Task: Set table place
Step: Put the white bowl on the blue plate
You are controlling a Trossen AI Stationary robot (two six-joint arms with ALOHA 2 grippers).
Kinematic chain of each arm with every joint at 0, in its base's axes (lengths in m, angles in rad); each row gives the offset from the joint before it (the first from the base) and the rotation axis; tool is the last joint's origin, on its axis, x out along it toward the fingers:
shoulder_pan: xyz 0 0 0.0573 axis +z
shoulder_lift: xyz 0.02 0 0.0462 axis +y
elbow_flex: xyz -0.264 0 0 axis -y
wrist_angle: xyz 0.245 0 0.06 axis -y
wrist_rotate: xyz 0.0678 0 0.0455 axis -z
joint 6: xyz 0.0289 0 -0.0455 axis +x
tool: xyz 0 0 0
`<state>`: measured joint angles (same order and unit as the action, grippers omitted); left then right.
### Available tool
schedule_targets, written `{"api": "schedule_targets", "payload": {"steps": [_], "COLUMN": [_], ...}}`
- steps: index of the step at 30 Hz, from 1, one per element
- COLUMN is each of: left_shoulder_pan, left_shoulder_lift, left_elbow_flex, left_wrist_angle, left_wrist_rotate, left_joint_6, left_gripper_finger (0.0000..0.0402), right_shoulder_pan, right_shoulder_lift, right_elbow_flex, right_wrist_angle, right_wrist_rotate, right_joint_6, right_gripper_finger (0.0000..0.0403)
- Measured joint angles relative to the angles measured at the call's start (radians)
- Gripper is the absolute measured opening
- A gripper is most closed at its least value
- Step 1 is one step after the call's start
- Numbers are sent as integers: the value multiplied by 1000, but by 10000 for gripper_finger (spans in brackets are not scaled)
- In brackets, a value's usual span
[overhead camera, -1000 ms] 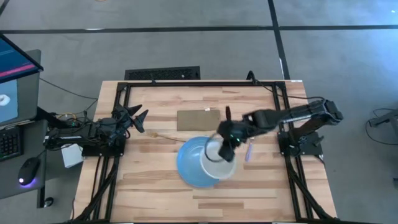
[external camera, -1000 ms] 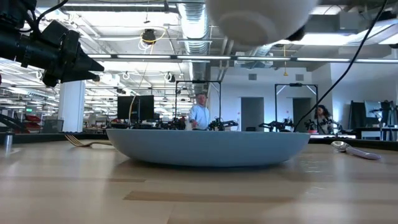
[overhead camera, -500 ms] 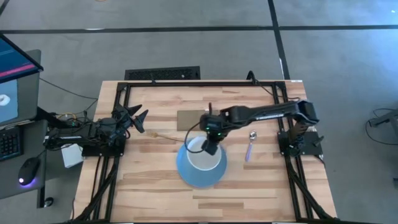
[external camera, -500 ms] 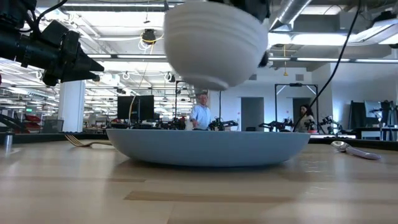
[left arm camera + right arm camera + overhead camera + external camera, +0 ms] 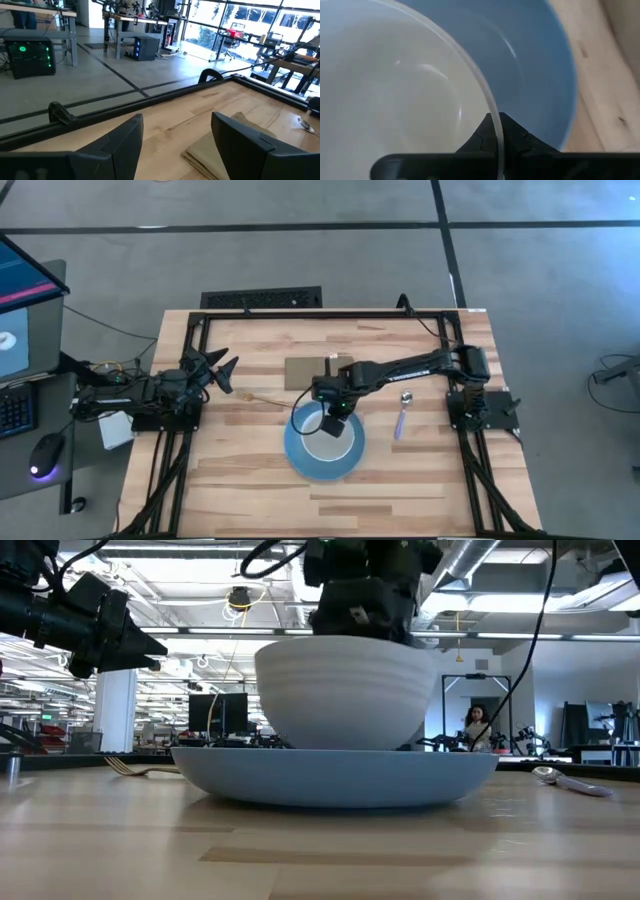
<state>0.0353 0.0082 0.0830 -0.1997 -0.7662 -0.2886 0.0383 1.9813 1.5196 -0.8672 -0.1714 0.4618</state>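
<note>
The round blue plate [image 5: 300,463] lies at the table's middle, toward the near edge. The white bowl [image 5: 320,442] stands upright inside the plate [image 5: 335,780], its base hidden behind the plate's rim. My right gripper [image 5: 335,410] is above the bowl's [image 5: 345,690] far rim, shut on it. The lilac-handled spoon [image 5: 402,415] lies right of the plate, and the thin gold fork [image 5: 262,399] lies to its far left. My left gripper [image 5: 175,145] waits open near the table's left edge [image 5: 222,370]. My right gripper holds the white bowl by its rim [image 5: 496,125] on the far-right side, pinched with one finger [image 5: 479,140] inside the bowl and the other outside. The fingers come from above, pointing down. The bowl is upright, set down into the blue plate [image 5: 535,65].
A flat brown rectangle [image 5: 318,372] lies just beyond the plate, under the right arm. It also shows in the left wrist view [image 5: 225,145]. The black frame edges the table [image 5: 230,480]. People stand in the room far behind [image 5: 478,725].
My right gripper has carried the bowl from above the plate's right side toward the table's left and down. The bowl, held high and clear of the plate a second ago, now sits low inside the plate. The arm has stretched farther across the table.
</note>
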Motion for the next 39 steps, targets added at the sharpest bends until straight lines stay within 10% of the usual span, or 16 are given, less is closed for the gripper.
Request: {"api": "schedule_targets", "payload": {"steps": [39], "left_shoulder_pan": [0], "left_shoulder_lift": [0], "left_elbow_flex": [0], "left_wrist_angle": [0], "left_wrist_rotate": [0], "left_joint_6": [6], "left_gripper_finger": [224], "right_shoulder_pan": [6], "right_shoulder_lift": [82], "right_elbow_flex": [-4], "right_wrist_angle": [68], "right_wrist_rotate": [-36], "right_joint_6": [2], "right_gripper_finger": [22]}}
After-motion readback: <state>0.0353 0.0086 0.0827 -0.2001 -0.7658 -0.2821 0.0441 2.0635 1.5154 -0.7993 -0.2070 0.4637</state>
